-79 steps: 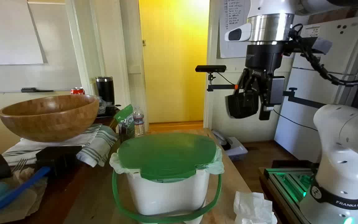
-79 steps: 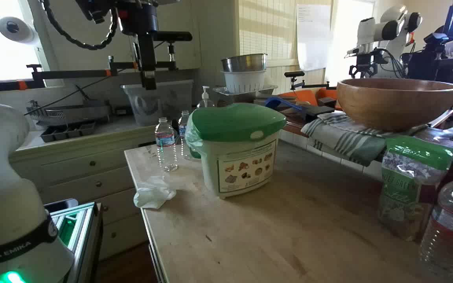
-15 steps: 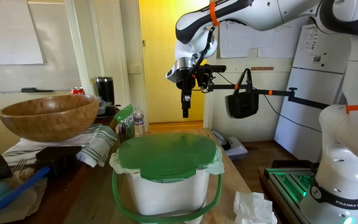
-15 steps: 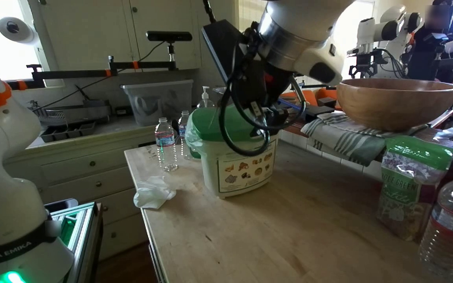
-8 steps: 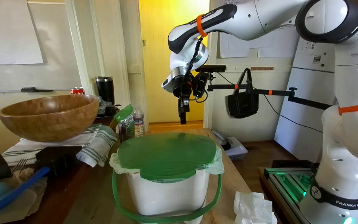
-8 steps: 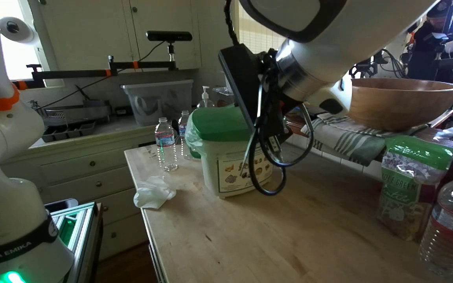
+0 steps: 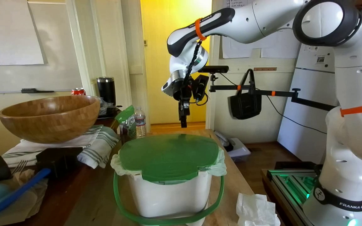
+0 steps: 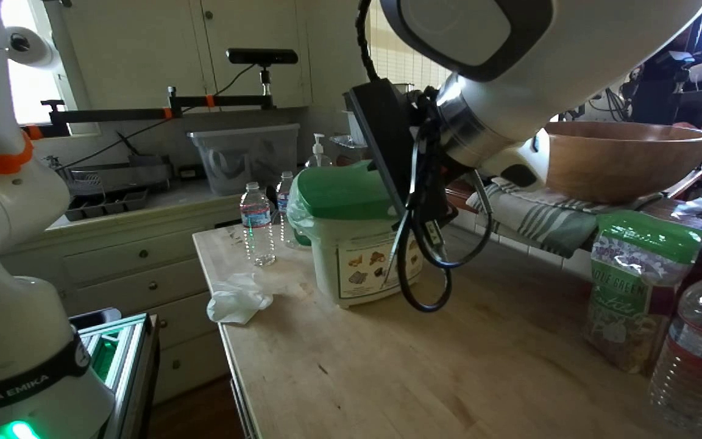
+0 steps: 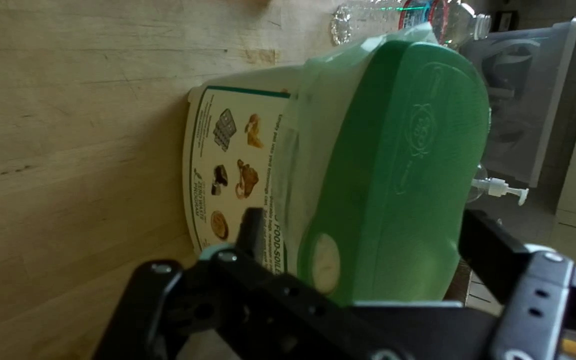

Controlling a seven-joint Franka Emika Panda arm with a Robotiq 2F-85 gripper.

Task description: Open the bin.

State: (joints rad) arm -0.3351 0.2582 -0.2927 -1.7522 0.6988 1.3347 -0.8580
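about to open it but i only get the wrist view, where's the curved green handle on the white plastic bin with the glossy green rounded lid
Observer: The curved green handle hangs down on the side of the white plastic bin facing away from the black gripper.
Operator: ok, anything loose nearby
Observer: A crumpled white sheet lies at the edge of the pale wooden table.
Operator: anything bigger around
Observer: A large brown wooden bowl rests on a striped white cloth.
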